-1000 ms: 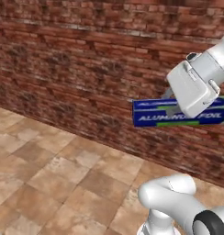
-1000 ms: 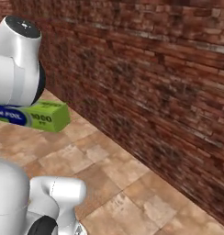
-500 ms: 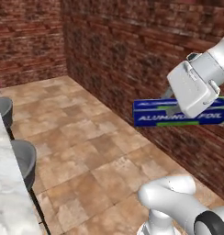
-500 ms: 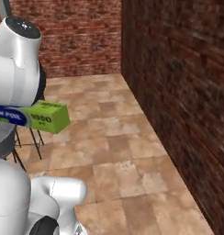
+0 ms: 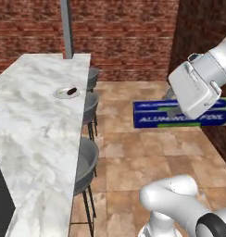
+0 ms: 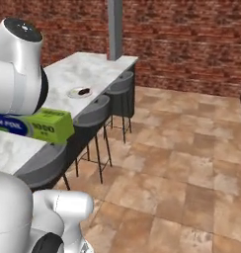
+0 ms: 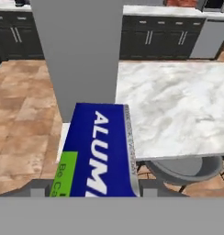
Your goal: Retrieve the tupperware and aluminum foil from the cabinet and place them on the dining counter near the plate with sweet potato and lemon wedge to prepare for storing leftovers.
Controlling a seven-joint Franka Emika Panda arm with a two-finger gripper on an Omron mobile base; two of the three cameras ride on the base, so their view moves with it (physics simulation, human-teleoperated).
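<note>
Gripper [image 7: 98, 193] is clamping the aluminum foil box [image 5: 182, 114], jaws set on either side of it, box sitting crosswise in the grip & level, hanging in the air over the tiled floor [image 5: 147, 152]. In left base view the box is sitting at 3 o'clock of frame, w/ the white hand covering its middle. In right base view its green end [image 6: 49, 125] is sticking out at 9 o'clock from behind the arm.

Dining counter [image 5: 27, 120], white marble, is running along the 9 o'clock side in left base view, stools [image 5: 85, 162] tucked beside it. Plate [image 5: 67, 92] w/ a dark item is resting on the counter toward 11 o'clock, well apart from the box. Grey pillar [image 6: 115, 29] is rising at the counter's far end; brick wall [image 6: 191, 39] is standing behind.
</note>
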